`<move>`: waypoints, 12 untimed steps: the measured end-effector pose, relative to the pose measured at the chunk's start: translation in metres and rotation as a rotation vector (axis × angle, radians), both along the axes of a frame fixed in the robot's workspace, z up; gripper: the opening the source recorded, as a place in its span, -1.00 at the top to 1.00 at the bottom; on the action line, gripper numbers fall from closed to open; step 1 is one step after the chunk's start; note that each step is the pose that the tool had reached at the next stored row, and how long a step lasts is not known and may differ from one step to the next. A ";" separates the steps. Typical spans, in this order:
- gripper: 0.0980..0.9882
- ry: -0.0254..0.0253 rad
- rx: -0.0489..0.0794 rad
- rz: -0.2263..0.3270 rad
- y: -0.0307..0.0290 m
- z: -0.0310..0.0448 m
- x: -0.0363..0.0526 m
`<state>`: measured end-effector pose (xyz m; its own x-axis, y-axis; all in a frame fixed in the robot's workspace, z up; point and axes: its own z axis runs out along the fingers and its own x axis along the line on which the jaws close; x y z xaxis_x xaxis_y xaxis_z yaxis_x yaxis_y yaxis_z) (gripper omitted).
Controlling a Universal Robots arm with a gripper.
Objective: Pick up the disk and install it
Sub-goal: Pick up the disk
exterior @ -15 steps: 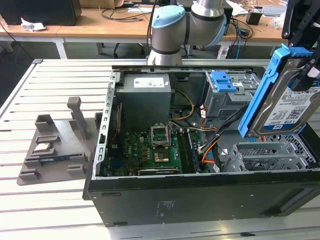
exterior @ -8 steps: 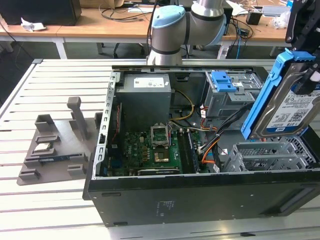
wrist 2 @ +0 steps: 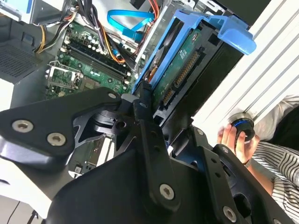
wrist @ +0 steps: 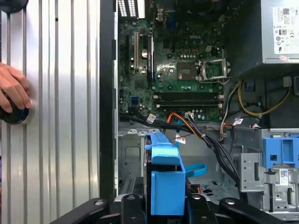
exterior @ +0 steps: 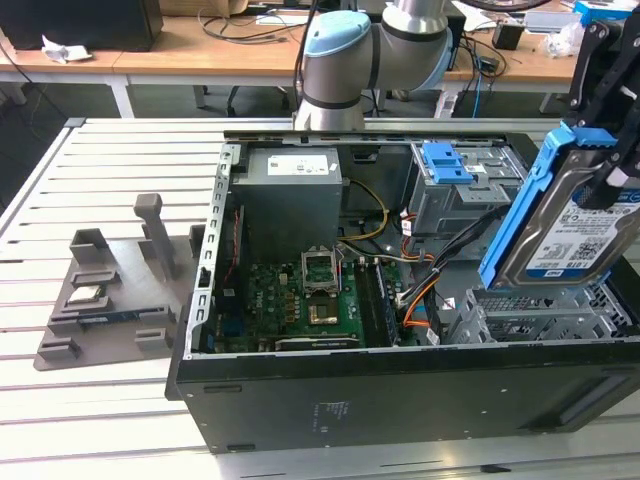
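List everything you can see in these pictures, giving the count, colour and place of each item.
disk: one, silver in a blue carrier, held tilted over the case
computer case: one, black, open, on the table
table: one, white, slatted, under the case
motherboard: one, green, inside the case
power supply: one, grey, inside the case
latch: one, blue, inside the case
fixture: one, grey, on the table, exterior view's left
knob: one, black, on the table beside the case
person's hand: one, on the knob
arm: one, silver and light blue, beyond the case in the exterior view
gripper: one, black, shut on the disk
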<state>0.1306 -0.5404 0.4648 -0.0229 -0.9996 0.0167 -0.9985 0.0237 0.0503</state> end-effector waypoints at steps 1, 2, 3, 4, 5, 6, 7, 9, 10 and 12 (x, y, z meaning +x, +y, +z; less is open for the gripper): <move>0.39 0.0012 0.000 0.000 0.0000 -0.0040 0.0008; 0.39 0.0023 0.000 0.000 0.0000 -0.0077 0.0023; 0.39 0.0031 0.000 0.000 0.0000 -0.0108 0.0052; 0.39 0.0032 0.000 0.000 0.0000 -0.0114 0.0059; 0.39 0.0032 0.000 0.000 0.0000 -0.0117 0.0064; 0.39 0.0033 0.000 0.000 0.0000 -0.0117 0.0065; 0.39 0.0033 0.000 0.000 0.0000 -0.0118 0.0065; 0.39 0.0032 0.000 0.000 0.0000 -0.0118 0.0066; 0.39 0.0033 0.000 0.000 0.0000 -0.0118 0.0066; 0.39 0.0032 0.000 0.000 0.0000 -0.0119 0.0066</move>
<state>0.1372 -0.5403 0.4530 -0.0228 -0.9996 0.0167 -0.9983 0.0237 0.0535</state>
